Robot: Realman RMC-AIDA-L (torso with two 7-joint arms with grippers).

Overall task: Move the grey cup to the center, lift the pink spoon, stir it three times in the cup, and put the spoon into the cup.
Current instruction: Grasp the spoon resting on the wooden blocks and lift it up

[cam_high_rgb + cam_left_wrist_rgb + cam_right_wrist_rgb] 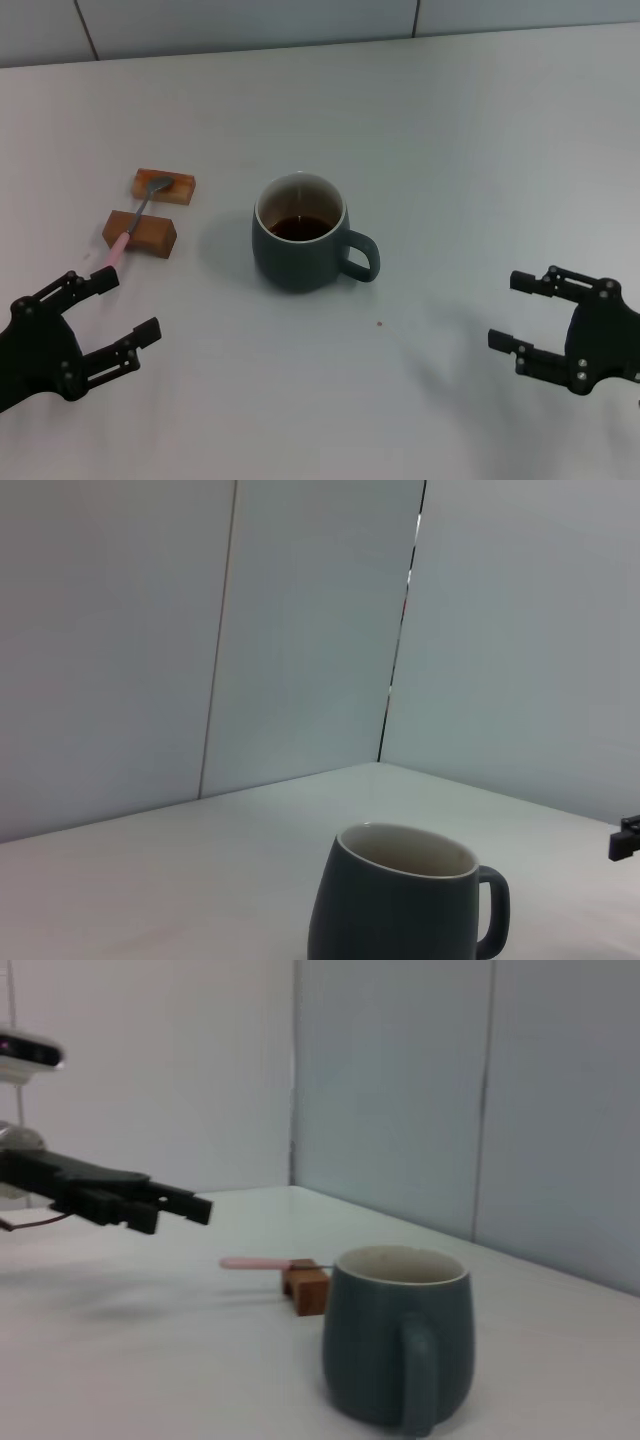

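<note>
The grey cup (pixel 299 243) stands upright in the middle of the white table (pixel 450 130), handle toward my right, dark liquid inside. It also shows in the left wrist view (pixel 405 897) and the right wrist view (pixel 397 1331). The pink spoon (pixel 137 216) lies across two brown blocks left of the cup, its bowl on the far block; its handle shows in the right wrist view (pixel 255 1262). My left gripper (pixel 113 309) is open, near the front left, just short of the spoon's handle end. My right gripper (pixel 518 312) is open at the front right, apart from the cup.
Two brown rectangular blocks, the far one (pixel 165 185) and the near one (pixel 140 233), hold the spoon off the table. A grey panelled wall (pixel 300 20) runs behind the table's far edge. A tiny dark speck (pixel 379 323) lies in front of the cup.
</note>
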